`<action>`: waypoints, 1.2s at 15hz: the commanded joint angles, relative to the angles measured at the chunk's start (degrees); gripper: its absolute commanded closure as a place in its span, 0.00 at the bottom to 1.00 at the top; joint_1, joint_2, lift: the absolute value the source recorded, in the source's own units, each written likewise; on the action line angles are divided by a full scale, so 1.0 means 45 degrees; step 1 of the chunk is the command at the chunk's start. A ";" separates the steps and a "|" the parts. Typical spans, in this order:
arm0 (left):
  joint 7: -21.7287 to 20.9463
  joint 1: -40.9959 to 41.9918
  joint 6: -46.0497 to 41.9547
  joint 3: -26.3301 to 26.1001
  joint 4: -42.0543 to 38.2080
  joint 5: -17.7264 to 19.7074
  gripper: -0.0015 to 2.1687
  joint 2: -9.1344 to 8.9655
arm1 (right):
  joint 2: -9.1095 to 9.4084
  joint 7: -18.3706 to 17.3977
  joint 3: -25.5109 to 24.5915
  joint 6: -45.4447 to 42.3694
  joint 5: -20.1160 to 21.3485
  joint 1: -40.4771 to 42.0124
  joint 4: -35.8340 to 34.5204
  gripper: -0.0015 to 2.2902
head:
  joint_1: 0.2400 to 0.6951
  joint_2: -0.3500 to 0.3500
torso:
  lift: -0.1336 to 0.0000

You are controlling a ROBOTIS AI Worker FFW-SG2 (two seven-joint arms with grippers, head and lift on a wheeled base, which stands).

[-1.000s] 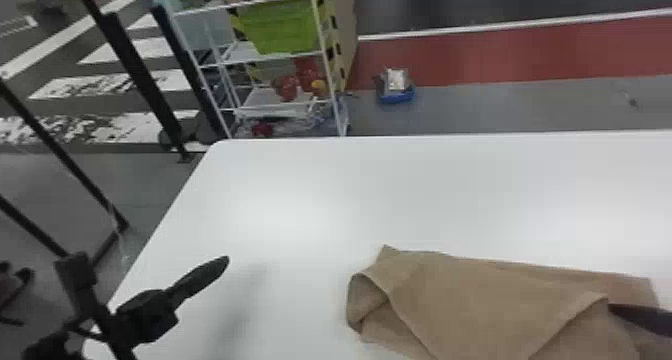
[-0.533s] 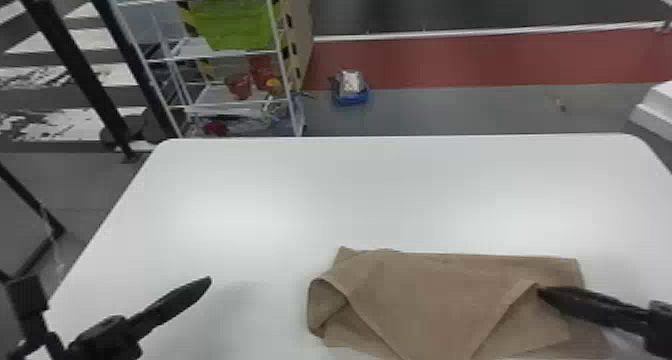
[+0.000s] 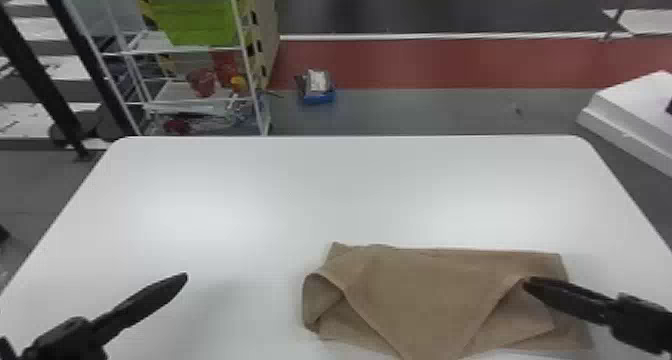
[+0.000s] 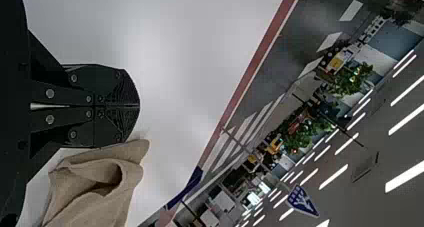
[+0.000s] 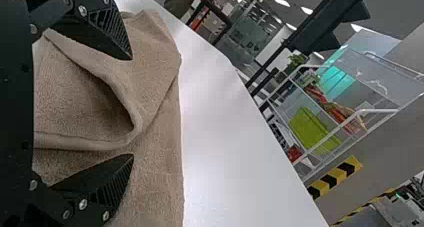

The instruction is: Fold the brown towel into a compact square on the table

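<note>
The right claw (image 3: 529, 283) is spread wide over the right part of the brown towel (image 3: 430, 284); in its wrist view the two fingers (image 5: 112, 32) stand well apart, with a rounded fold of cloth showing between them, unpinched. Whether the fingertips touch the cloth, I cannot tell. The left claw (image 3: 185, 276) is well apart from the towel in the head view, off the towel's left end, above the white table (image 3: 300, 184). Its wrist view shows the two fingers pressed together at the tips, with nothing between them. The towel lies on the near part of the table, right of the middle, folded into layers and longer from side to side than it is deep. A broad flap on top narrows toward the near side, its edges slanting inward. The left end curls up into an open loop, while a lower layer shows beyond the flap at the right. Past the table's far edge, a blue tray (image 3: 318, 98) sits on the gray floor (image 3: 450, 111), near a red strip (image 3: 425, 64). Left of it stands a white rack (image 3: 239, 24) with a green bin (image 3: 195, 16). A white block (image 3: 635, 104) shows at the far right.
</note>
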 commanded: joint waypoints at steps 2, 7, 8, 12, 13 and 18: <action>0.0110 -0.0228 -0.0078 -0.0055 0.0191 -0.0228 0.79 -0.0033 | 0.0199 0.0043 -0.0029 0.1502 -0.0451 0.0333 -0.1479 0.04 | 1.00 0.57 | 0.07; 0.0384 -0.0443 -0.0078 -0.0016 0.0250 -0.0599 0.79 -0.0033 | 0.1410 0.0043 0.0479 0.6463 -0.0842 0.1075 -0.5639 0.09 | 1.00 0.67 | 0.07; 0.0384 -0.0521 -0.0078 0.0003 0.0387 -0.0638 0.79 -0.0033 | 0.1410 -0.0428 0.0752 0.7674 -0.0744 0.1271 -0.6557 0.10 | 1.00 0.74 | 0.07; 0.0482 -0.0638 -0.0273 -0.0055 0.0719 -0.1010 0.79 0.0039 | 0.1371 -0.3006 0.1475 0.8794 0.0760 0.2111 -1.0092 0.18 | 1.00 0.85 | 0.07; 0.0521 -0.0638 -0.0273 -0.0094 0.0758 -0.1107 0.79 0.0059 | 0.1351 -0.3612 0.1826 0.8794 0.1522 0.2325 -1.0717 0.18 | 1.00 0.85 | 0.07; 0.0638 -0.0697 -0.0391 -0.0387 0.0934 -0.1576 0.79 0.0117 | 0.1371 -0.5956 0.4502 0.8794 0.5018 0.3146 -1.1362 0.21 | 1.00 0.81 | 0.07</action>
